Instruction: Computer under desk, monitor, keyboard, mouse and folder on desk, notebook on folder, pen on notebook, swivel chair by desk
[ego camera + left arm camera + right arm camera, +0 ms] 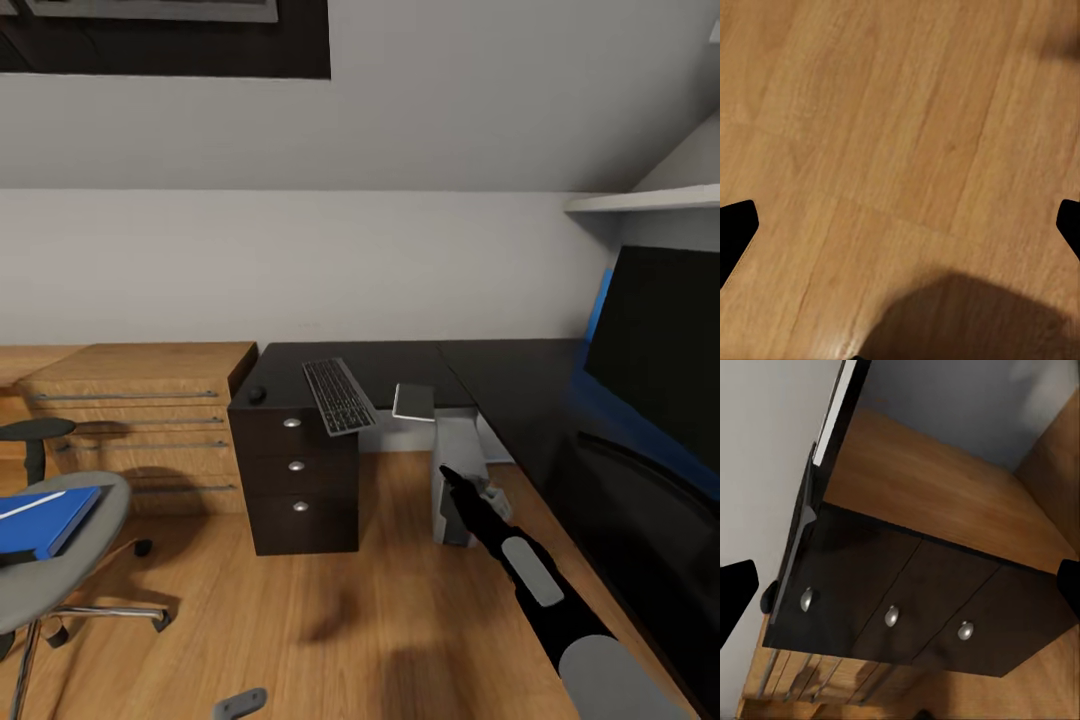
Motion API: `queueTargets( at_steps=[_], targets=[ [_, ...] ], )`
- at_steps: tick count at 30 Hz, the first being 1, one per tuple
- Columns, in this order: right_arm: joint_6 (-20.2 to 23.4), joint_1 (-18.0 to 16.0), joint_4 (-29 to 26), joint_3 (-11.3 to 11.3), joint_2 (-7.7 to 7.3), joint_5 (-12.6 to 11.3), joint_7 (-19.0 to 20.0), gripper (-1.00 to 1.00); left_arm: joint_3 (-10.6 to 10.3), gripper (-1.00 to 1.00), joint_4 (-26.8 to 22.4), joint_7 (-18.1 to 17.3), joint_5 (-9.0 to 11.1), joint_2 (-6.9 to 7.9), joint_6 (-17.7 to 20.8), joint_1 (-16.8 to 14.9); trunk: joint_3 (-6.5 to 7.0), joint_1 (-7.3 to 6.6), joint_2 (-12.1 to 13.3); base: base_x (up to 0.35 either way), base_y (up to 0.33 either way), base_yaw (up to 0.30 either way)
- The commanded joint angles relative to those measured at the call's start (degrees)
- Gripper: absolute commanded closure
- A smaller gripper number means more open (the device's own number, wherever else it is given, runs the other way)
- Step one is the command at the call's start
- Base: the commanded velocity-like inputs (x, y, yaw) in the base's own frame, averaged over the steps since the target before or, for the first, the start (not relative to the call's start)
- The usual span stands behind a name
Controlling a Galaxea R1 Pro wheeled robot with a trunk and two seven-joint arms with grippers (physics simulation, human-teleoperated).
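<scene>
The keyboard (340, 396) lies at the centre of the head view on the black desk (400, 362), its front end hanging over the drawer edge. The mouse (257, 395) sits near it to the left, and the notebook (414, 402) to its right at the desk's front edge. The monitor (655, 345) stands at the right edge, and the computer (458, 478) is under the desk. At lower left, the blue folder (45, 520) is on the swivel chair (62, 560), well apart from the desk. So folder, stacking and chair seem left; no pen is discernible. The right tool (452, 482) reaches toward the computer, fingers spread and empty; the left tool (900, 225) hangs open over floor.
</scene>
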Motion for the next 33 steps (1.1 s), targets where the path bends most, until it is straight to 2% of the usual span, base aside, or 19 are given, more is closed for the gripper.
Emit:
queueTargets(
  at_steps=[1,2,6,7,9,10,11,12,14,15,17,18,21,22,24,27,33],
  targets=[
    [0.0,0.0,0.7,0.2,0.26,0.3,0.1,-1.00,-0.4,-1.00,0.2,0.2,0.6,0.06,-0.5,-0.1,0.13,-0.23,0.4,0.000,0.000,0.000],
    [-0.2,0.0,2.2,0.2,0.90,2.1,0.1,-1.00,-0.4,-1.00,0.8,0.2,0.6,0.06,-0.5,-0.1,0.31,-0.45,0.8,0.000,0.000,0.000],
    [-0.5,0.0,5.0,0.2,2.12,6.1,0.0,-1.00,-0.4,-1.00,1.8,0.2,0.6,-0.01,-0.5,-0.1,1.03,-1.33,2.4,0.000,0.000,0.000],
    [-0.8,0.0,6.4,0.2,2.72,8.3,-0.1,-1.00,-0.4,-1.00,2.0,0.2,0.6,-0.05,-0.4,-0.1,1.21,-1.55,2.8,0.000,0.000,0.000],
    [-1.6,0.0,8.1,0.2,3.33,10.5,-0.4,-1.00,-0.4,-1.00,2.2,0.2,0.7,-0.08,-0.4,-0.1,1.56,-1.99,3.6,0.000,0.000,0.000],
    [-3.9,0.0,11.1,0.2,4.23,13.9,-0.9,-1.00,-0.4,-1.00,2.4,0.1,0.7,-0.10,-0.3,-0.1,1.74,-2.21,4.0,0.000,0.000,0.000],
    [-4.9,0.0,12.2,0.2,4.53,15.1,-1.0,-1.00,-0.4,-1.00,2.5,0.1,0.7,-0.10,-0.3,-0.1,1.92,-2.43,4.4,0.000,0.000,0.000],
    [-7.2,0.0,14.9,0.2,5.12,17.6,-1.2,-1.00,-0.5,-1.00,2.7,0.1,0.7,-0.13,-0.3,-0.1,2.10,-2.65,4.8,0.000,0.000,0.000],
    [-9.7,0.0,18.0,0.3,5.77,20.5,-1.3,-1.00,-0.5,-1.00,3.2,0.0,0.8,-0.16,-0.2,-0.1,2.46,-3.09,5.6,0.000,0.000,0.000],
    [-12.4,0.0,21.5,0.3,6.62,23.9,-1.4,-1.00,-0.5,-1.00,3.9,-0.1,0.8,-0.21,-0.2,-0.1,2.64,-3.31,6.0,0.000,0.000,0.000],
    [-15.3,0.0,25.2,0.3,7.66,27.6,-1.5,-1.00,-0.6,-1.00,4.8,-0.5,0.8,-0.31,-0.2,-0.1,3.00,-3.75,6.8,0.000,0.000,0.000],
    [-18.8,0.0,28.8,0.3,8.69,31.5,-1.5,-1.00,-0.6,-1.00,5.8,-1.5,0.8,-0.45,-0.1,-0.1,3.18,-3.97,7.2,0.000,0.000,0.000],
    [-25.1,0.0,33.7,0.3,9.80,36.9,-1.6,-1.00,-0.6,-1.00,7.1,-4.0,0.8,-0.71,-0.1,-0.1,3.72,-4.63,8.4,0.000,0.000,0.000],
    [-29.8,0.0,36.7,0.2,10.21,39.8,-1.8,-1.00,-0.6,-1.00,7.8,-6.0,0.8,-0.79,0.0,-0.1,3.90,-4.85,8.8,0.000,0.000,0.000],
    [-34.5,0.0,39.2,0.2,10.46,42.0,-2.1,-1.00,-0.6,-1.00,8.5,-8.0,0.7,-0.84,0.2,-0.1,4.26,-5.29,9.6,0.000,0.000,0.000],
    [-40.2,0.2,41.5,0.1,10.63,44.0,-2.5,-1.00,-0.6,-1.00,9.3,-10.3,0.7,-0.87,0.4,-0.1,4.80,-5.94,10.8,0.000,0.000,0.000],
    [-45.7,3.5,43.3,0.0,10.57,45.5,-2.6,-1.00,-0.6,-1.00,10.0,-12.2,0.6,-1.00,0.7,-0.1,5.87,-7.26,13.2,0.000,0.000,0.000]
  ],
)
